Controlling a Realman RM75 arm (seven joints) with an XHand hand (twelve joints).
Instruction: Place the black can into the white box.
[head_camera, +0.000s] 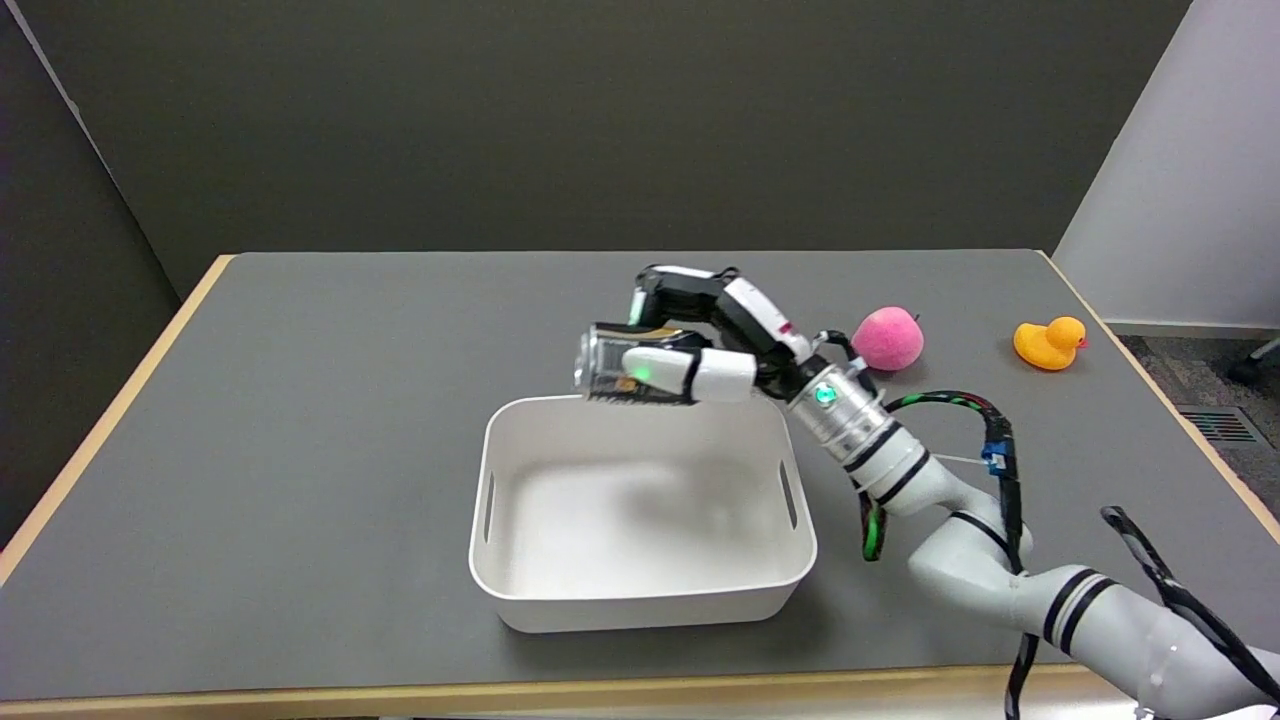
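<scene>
While the right hand reaches in from the lower right of the picture, it holds the black can up in the air. Its fingers are wrapped tight around the can, one white finger across the front and the black ones over the top. The can lies on its side, with its shiny end pointing to the left of the picture. It hangs over the far edge of the white box, near the middle of the frame, and does not touch the box. A small green light glows on the front finger, and another glows on the silver wrist.

The white box sits on the gray table in the lower middle of the picture. It is open at the top (with a slot handle on its left wall and one on its right wall), and nothing lies inside it. A soft shadow shows on its floor.

A pink toy fruit rests on the table to the right of the hand, close behind the wrist. A yellow rubber duck sits farther right, near the table's right edge, well apart from the toy fruit. The white arm bends across the lower right corner, with black and green wires looping beside it.
</scene>
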